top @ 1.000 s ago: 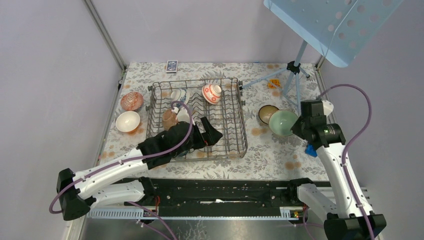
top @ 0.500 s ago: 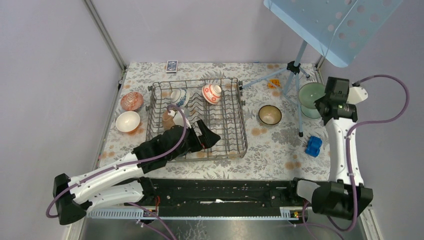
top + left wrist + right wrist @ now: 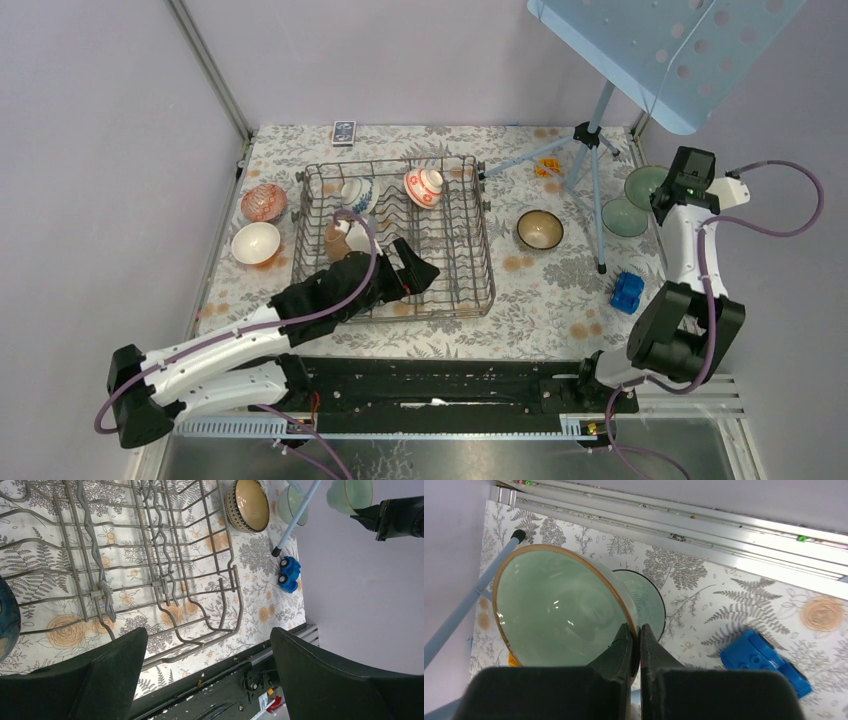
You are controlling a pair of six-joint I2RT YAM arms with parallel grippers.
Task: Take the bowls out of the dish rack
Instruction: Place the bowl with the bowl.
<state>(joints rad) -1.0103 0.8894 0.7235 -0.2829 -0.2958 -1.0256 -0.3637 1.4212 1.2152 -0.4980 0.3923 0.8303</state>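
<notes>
From above, the dish rack (image 3: 460, 240) stands on the desk (image 3: 540, 300) with a red-and-white bowl (image 3: 424, 187) and a blue-patterned bowl (image 3: 355, 192) along its far side; the left hand (image 3: 415, 270) hovers over its near half, and the right hand (image 3: 668, 192) holds a pale green bowl (image 3: 645, 183) at the far right, beside a second green bowl (image 3: 620, 217). The left wrist view shows its fingers (image 3: 100, 680) spread wide apart over rack wires. The right wrist view shows fingers pinched on the pale green bowl's rim, the second green bowl just beyond

We log: bowl (image 3: 554, 610) pale green, tan rim | dish rack (image 3: 455, 255) grey | tablecloth (image 3: 545, 315) grey-leaf, orange-flower | toy (image 3: 626, 292) blue
</notes>
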